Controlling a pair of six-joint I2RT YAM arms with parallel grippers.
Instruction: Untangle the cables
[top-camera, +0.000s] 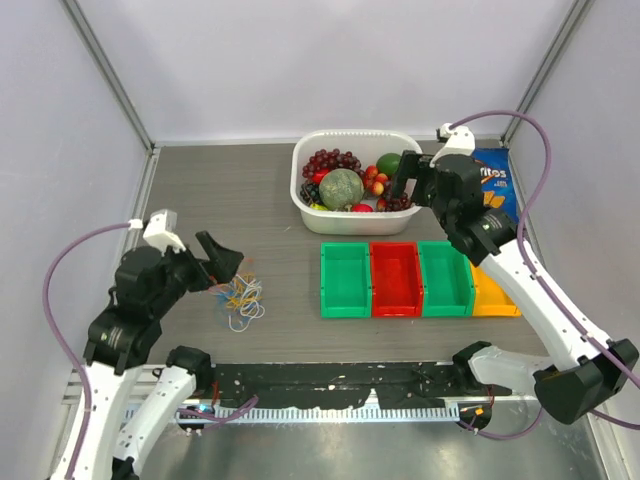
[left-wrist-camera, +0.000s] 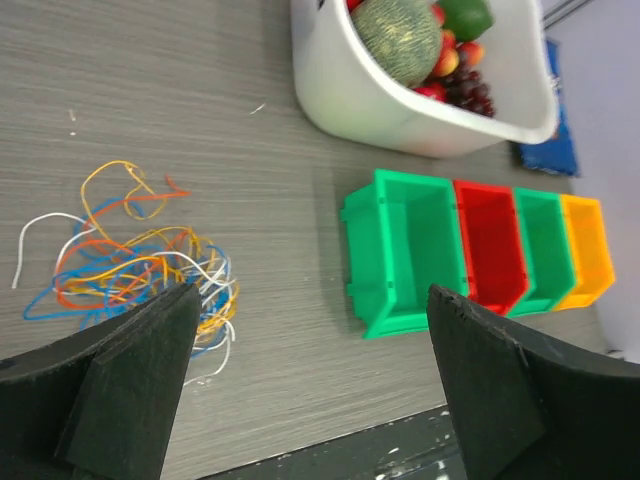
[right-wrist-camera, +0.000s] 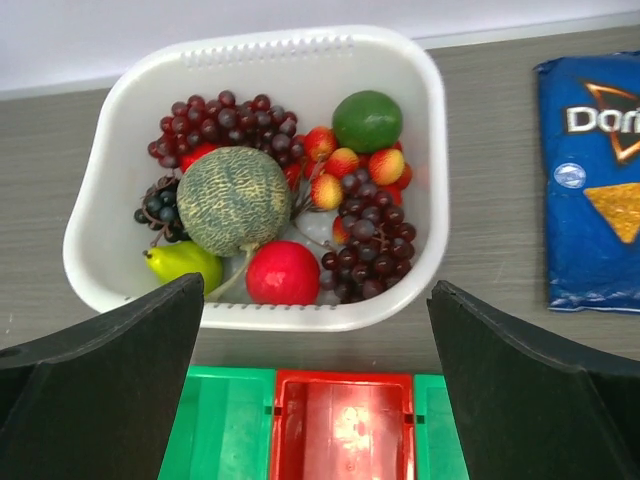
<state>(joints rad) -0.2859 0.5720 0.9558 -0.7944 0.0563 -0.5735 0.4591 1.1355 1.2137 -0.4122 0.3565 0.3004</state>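
Left claw (top-camera: 212, 266) spread wide, empty, hanging just beside cables (top-camera: 242, 297), one knotted heap on surface (top-camera: 230, 190) partly beneath it. Right claw (top-camera: 418, 184) spread, empty, well apart over fruit basket (top-camera: 345, 135). No strand separated yet; whole untangling left.

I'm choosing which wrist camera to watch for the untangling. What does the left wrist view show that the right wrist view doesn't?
Only left wrist: the tangled cables on the table, and the yellow bin. Only right wrist: the pear and the lettering on the blue bag. Both: the white tub with its melon, and the red bin.
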